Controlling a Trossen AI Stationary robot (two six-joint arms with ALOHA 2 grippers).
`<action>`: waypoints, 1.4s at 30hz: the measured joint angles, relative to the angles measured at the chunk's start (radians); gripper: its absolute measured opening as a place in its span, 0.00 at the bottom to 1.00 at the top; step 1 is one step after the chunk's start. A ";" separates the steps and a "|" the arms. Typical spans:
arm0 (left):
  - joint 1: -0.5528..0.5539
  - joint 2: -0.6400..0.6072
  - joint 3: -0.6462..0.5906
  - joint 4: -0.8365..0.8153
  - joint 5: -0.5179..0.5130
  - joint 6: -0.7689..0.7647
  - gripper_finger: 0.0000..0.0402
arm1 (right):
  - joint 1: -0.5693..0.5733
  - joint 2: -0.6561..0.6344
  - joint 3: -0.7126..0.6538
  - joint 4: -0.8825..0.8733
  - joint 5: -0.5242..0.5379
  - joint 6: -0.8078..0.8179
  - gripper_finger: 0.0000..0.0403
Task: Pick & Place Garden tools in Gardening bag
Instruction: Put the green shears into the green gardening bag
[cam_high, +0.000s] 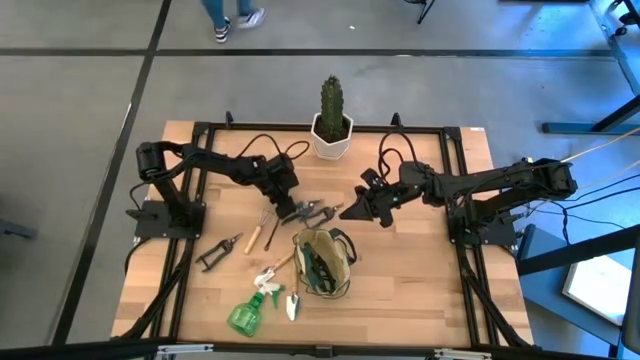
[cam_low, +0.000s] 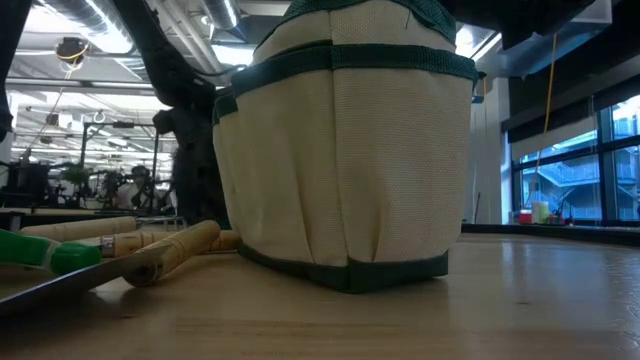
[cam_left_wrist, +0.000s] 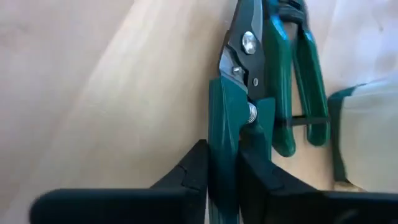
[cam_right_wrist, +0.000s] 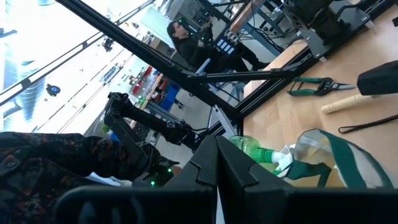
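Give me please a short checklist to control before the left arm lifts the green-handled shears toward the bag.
1. Grip: left hand has its fingers closed around one handle of the green-handled shears: ok.
2. Grip is firm enough to lift: cannot tell.
3. Shears' blades are closed: ok in the left wrist view.
4. Gardening bag stands upright with its mouth open: ok; some tools are already inside.
5. Way to the bag: right hand is shut and hovers high above the table: not ok, it may be in the way.
6. Cactus is far from the way, at the table's far edge: ok.
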 joint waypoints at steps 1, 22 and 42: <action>0.000 -0.004 -0.001 -0.005 0.014 -0.013 0.11 | 0.000 0.000 0.000 0.002 -0.001 0.000 0.00; -0.064 -0.584 -0.003 -0.050 -0.327 -0.309 0.11 | 0.063 -0.003 0.001 0.076 -0.144 0.020 0.00; -0.540 -0.652 0.038 0.270 -0.705 -0.214 0.11 | 0.160 -0.010 0.261 0.013 -0.284 -0.184 0.00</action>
